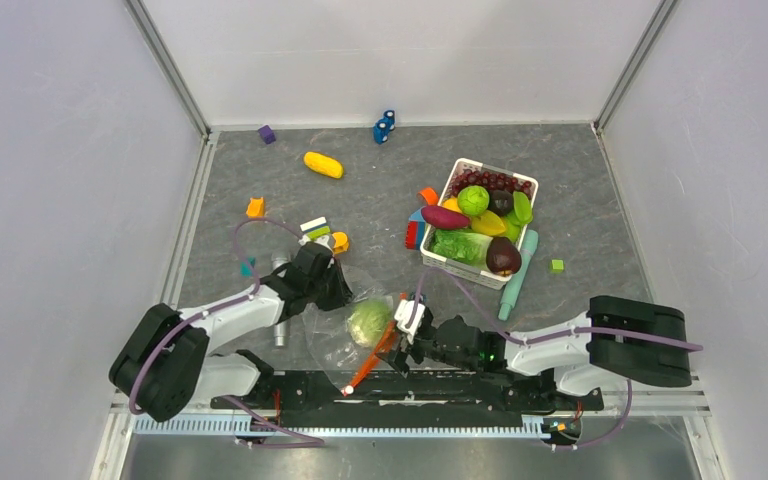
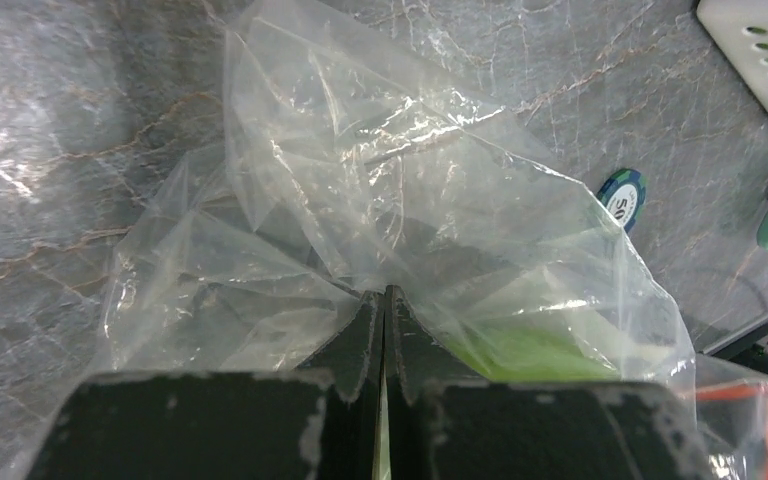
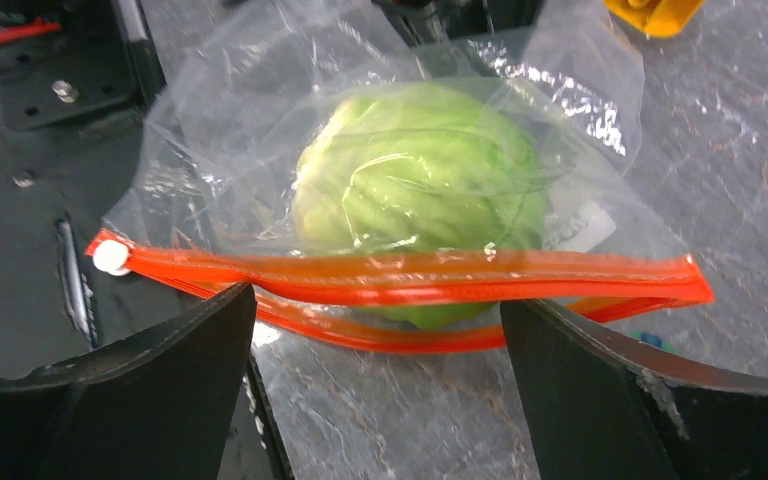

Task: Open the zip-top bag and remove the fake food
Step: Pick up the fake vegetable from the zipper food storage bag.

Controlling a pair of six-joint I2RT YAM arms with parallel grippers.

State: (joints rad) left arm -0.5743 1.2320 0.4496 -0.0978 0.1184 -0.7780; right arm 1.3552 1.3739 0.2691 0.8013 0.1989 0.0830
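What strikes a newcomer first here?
A pale green cabbage in a clear bag with an orange zipper lies near the front of the table. The left gripper pinches the bag; the right gripper stands open at the zipper. Farther back, right, a white basket brims with toy food.

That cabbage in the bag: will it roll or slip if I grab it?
Likely rolls: the cabbage is nearly round. Its surface looks smooth, so it may squirt out of a narrow pinch. The zip-top bag is thin and crinkled, so it probably sags around it.
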